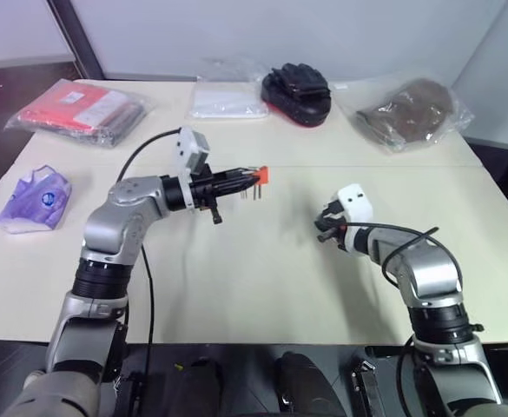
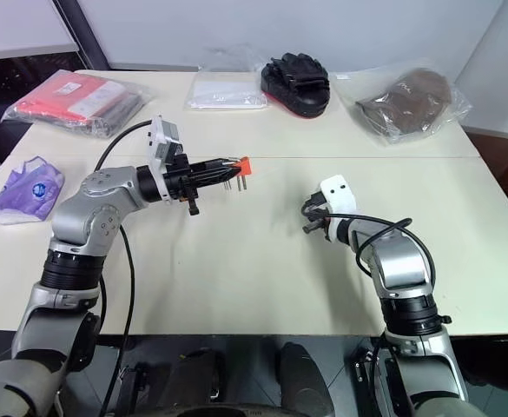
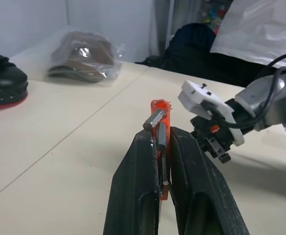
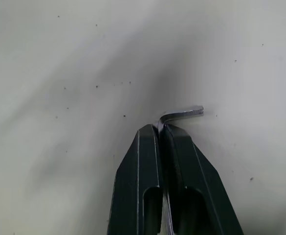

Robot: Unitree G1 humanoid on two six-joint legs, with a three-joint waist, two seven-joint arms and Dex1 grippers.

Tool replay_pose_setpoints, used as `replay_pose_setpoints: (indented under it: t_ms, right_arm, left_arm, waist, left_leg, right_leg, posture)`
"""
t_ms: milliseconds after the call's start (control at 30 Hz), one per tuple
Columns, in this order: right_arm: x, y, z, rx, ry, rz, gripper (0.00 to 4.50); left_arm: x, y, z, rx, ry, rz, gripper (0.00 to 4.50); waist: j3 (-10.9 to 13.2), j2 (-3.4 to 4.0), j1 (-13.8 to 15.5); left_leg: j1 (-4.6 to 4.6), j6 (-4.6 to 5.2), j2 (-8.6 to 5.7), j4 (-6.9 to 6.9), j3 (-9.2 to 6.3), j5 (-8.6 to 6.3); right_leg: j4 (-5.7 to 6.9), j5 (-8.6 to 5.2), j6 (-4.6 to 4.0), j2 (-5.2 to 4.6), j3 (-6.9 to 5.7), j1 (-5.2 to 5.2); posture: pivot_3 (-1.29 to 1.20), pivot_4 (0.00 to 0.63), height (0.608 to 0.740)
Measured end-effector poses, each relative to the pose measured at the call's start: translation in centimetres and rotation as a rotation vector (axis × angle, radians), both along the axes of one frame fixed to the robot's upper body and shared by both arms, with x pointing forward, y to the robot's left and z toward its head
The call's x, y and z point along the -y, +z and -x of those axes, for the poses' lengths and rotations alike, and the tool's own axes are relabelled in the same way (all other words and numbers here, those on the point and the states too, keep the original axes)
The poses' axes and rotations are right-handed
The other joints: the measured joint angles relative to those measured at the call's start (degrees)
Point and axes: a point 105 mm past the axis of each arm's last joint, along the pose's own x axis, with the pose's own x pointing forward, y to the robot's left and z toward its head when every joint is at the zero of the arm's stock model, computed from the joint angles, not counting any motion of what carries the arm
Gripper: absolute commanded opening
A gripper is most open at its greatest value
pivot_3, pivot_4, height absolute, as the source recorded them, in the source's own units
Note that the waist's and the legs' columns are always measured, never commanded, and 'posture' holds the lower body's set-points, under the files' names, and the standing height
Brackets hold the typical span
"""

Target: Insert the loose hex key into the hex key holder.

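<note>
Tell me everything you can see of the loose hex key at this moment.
The loose hex key is a thin, silver-grey metal rod with a bend. Its short bent arm sticks out sideways past the fingertips of the right gripper, which is shut on it just at the bend. The long arm runs back between the two black fingers and is mostly hidden. The table lies close behind the key; whether the key touches it cannot be told. The key is apart from the red holder.

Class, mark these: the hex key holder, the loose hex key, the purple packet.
hex key holder (image 3: pixel 161 108), left wrist view, its orange top end.
loose hex key (image 4: pixel 184 112), right wrist view, short bent arm.
purple packet (image 1: pixel 33 201), left eye view, its middle.
</note>
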Motion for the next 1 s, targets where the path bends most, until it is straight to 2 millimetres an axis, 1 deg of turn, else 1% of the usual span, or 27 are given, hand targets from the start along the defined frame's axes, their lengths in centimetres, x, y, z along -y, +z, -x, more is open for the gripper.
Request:
replay_pose_setpoints:
  t_ms: [67,133,167,233,300,333,400,500,633,733,900,1000]
  right_arm:
    - [-0.1,1.8,-0.6,0.145,0.003,0.026,0.06]
    - [-0.1,4.7,-1.3,0.33,-0.016,0.049,0.06]
    - [-0.3,6.5,-1.6,0.429,-0.036,0.024,0.06]
    - [-1.3,11.2,-1.8,0.636,-0.071,-0.116,0.06]
    - [-3.3,15.6,-0.8,0.805,-0.031,-0.278,0.06]
    - [-4.3,17.2,-0.1,0.863,0.0,-0.363,0.06]
    - [-5.3,18.6,0.6,0.915,0.03,-0.503,0.06]
    - [-6.6,19.4,1.1,0.929,0.047,-0.696,0.06]
    - [-7.6,20.0,1.3,0.931,0.054,-0.862,0.06]
    - [-8.2,19.4,1.1,0.924,0.047,-0.89,0.06]
    - [-9.4,17.1,0.7,0.895,0.058,-0.852,0.06]
    - [-10.0,16.1,0.5,0.883,0.063,-0.827,0.06]
  left_arm:
    - [0.0,0.0,0.0,0.0,0.0,0.001,0.0]
    - [0.1,0.0,0.0,-0.003,-0.003,0.005,0.0]
    - [0.2,-0.1,-0.1,-0.007,-0.003,0.009,0.0]
    - [0.5,-0.3,-0.4,-0.026,-0.006,0.027,0.0]
    - [0.9,-0.1,-0.7,-0.025,-0.015,0.042,0.0]
    - [1.0,0.2,-0.9,-0.019,-0.018,0.045,0.0]
    - [1.2,0.6,-1.2,-0.008,-0.024,0.053,0.0]
    - [1.6,1.0,-1.6,0.0,-0.034,0.064,0.0]
    - [2.1,1.5,-1.7,0.013,-0.052,0.063,0.0]
    - [2.1,1.7,-1.9,0.016,-0.056,0.058,0.0]
    - [2.1,1.5,-2.3,0.008,-0.052,0.058,0.0]
    - [2.3,1.9,-2.3,0.02,-0.057,0.057,0.0]
  waist:
    - [0.0,0.0,-0.02]
    - [0.0,0.0,-0.06]
    - [0.0,0.0,-0.11]
    - [0.0,0.0,-0.18]
    - [0.0,0.0,-0.11]
    - [0.0,0.0,-0.07]
    - [0.0,0.0,0.09]
    - [0.0,0.0,0.13]
    - [0.0,0.0,-0.08]
    - [0.01,0.01,-0.11]
    - [0.01,0.03,-0.13]
    - [0.01,0.03,-0.12]
  left_leg:
    - [-0.01,0.0,-0.01,0.0,0.01,0.0]
    - [-0.01,0.0,0.0,0.0,0.02,0.0]
    - [-0.01,0.0,0.01,-0.01,0.01,0.0]
    - [-0.01,0.0,0.02,-0.02,0.0,0.0]
    - [-0.02,-0.01,0.03,-0.04,-0.01,0.0]
    - [-0.02,-0.01,0.04,-0.06,-0.02,0.0]
    - [-0.03,-0.01,0.02,-0.06,-0.03,0.01]
    - [-0.04,-0.02,-0.01,-0.02,-0.03,0.01]
    - [-0.02,-0.02,0.0,-0.04,-0.03,0.01]
    - [-0.02,-0.02,0.01,-0.05,-0.03,0.01]
    - [-0.02,-0.02,0.01,-0.06,-0.03,0.01]
    - [-0.02,-0.02,0.01,-0.06,-0.03,0.01]
  right_leg:
    - [-0.01,0.0,0.0,0.0,0.0,-0.01]
    - [-0.01,0.0,0.01,0.01,0.0,-0.01]
    - [-0.01,0.0,0.0,0.01,0.01,-0.03]
    - [0.05,0.0,0.0,0.04,0.02,-0.09]
    - [0.08,0.0,0.0,0.05,0.0,-0.11]
    - [0.08,0.0,0.0,0.03,-0.01,-0.11]
    - [0.07,0.0,0.0,-0.03,-0.03,-0.09]
    - [0.07,0.01,0.01,-0.12,0.0,-0.09]
    - [0.07,0.01,0.01,-0.06,-0.01,-0.1]
    - [0.07,0.01,0.01,-0.05,-0.01,-0.11]
    - [0.07,0.0,0.01,-0.05,0.0,-0.13]
    - [0.08,0.0,0.01,-0.05,0.01,-0.14]
  posture:
    - [0.0,0.15,0.74]
    - [0.0,0.15,0.74]
    - [0.0,0.15,0.74]
    - [0.0,0.15,0.74]
    - [0.0,0.15,0.74]
    - [0.0,0.15,0.74]
    - [0.0,0.15,0.74]
    - [0.0,0.15,0.74]
    - [0.0,0.15,0.74]
    - [0.0,0.15,0.74]
    - [0.0,0.15,0.74]
    - [0.0,0.15,0.74]
